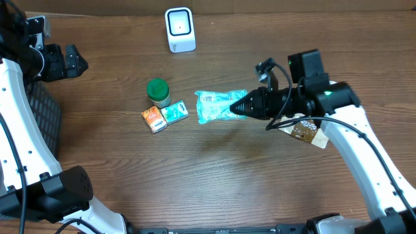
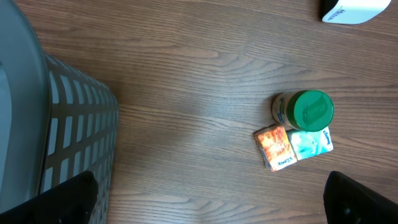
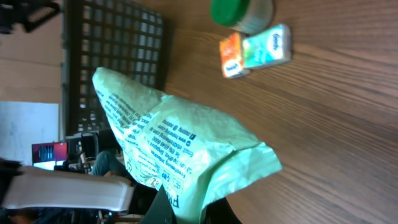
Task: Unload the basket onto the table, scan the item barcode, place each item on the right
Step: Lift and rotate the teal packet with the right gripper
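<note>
While my right gripper point(image 1: 242, 106) is clamped on one end of the green packet point(image 1: 218, 106) above mid-table, I'd carry it to the white scanner point(image 1: 180, 29) and roll the wrist slowly — printed side toward its window — without crumpling the film. My left gripper point(image 1: 77, 62) sits spread wide, idle.

Lab: wooden table point(image 1: 214, 175), barcode scanner point(image 1: 180, 29)
</note>
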Controlling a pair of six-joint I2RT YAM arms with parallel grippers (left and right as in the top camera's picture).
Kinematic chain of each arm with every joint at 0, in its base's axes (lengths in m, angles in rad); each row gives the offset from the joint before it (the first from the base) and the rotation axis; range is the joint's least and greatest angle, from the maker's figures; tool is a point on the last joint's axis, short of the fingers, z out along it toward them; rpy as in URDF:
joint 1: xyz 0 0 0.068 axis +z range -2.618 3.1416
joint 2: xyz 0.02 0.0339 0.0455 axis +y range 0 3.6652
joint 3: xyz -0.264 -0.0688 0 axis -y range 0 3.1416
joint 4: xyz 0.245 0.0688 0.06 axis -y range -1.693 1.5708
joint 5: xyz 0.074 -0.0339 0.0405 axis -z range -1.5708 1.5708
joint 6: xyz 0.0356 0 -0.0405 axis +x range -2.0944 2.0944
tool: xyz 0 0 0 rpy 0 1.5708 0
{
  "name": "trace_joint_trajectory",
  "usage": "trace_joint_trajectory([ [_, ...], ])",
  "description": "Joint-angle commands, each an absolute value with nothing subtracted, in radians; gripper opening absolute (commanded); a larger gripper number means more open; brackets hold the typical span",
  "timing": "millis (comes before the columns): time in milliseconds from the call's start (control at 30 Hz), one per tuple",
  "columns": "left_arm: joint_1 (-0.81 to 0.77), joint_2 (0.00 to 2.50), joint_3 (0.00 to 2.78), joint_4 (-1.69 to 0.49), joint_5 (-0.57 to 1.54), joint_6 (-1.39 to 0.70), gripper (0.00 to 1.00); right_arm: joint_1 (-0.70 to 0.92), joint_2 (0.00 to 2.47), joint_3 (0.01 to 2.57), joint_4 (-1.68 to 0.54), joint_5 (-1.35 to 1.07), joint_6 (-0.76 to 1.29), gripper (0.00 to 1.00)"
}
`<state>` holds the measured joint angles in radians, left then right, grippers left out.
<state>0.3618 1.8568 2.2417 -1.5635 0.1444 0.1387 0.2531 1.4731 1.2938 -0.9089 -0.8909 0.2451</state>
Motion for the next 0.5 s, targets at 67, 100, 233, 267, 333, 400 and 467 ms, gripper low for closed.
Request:
trace_joint_trajectory([
  [67, 0.36, 1.843, 2.262, -1.562, 0.141, 0.157, 1.0, 0.251, 1.432, 1.428, -0.981, -0.901, 0.244, 0.04],
  [100, 0.36, 1.844, 2.262, -1.562, 0.141, 0.157, 0.99, 0.251, 1.432, 1.443, -1.0, -0.887, 0.26, 0.04],
  [233, 0.36, 1.843, 2.262, -1.562, 0.141, 0.157, 1.0, 0.251, 1.432, 1.459, -1.044, -0.884, 0.261, 0.04],
  [267, 0.36, 1.844, 2.262, -1.562, 0.141, 0.157, 1.0, 0.251, 1.432, 1.459, -1.049, -0.884, 0.261, 0.04],
  [333, 0.36, 1.843, 2.262, -1.562, 0.141, 0.157, 1.0, 0.251, 1.433, 1.459, -1.055, -0.883, 0.26, 0.04],
  [400, 0.36, 1.844, 2.262, -1.562, 0.141, 0.157, 1.0, 0.251, 1.433, 1.459, -1.055, -0.881, 0.26, 0.04],
  [467, 0.36, 1.843, 2.262, -1.562, 0.141, 0.157, 1.0, 0.251, 1.433, 1.459, -1.055, -0.869, 0.26, 0.04],
])
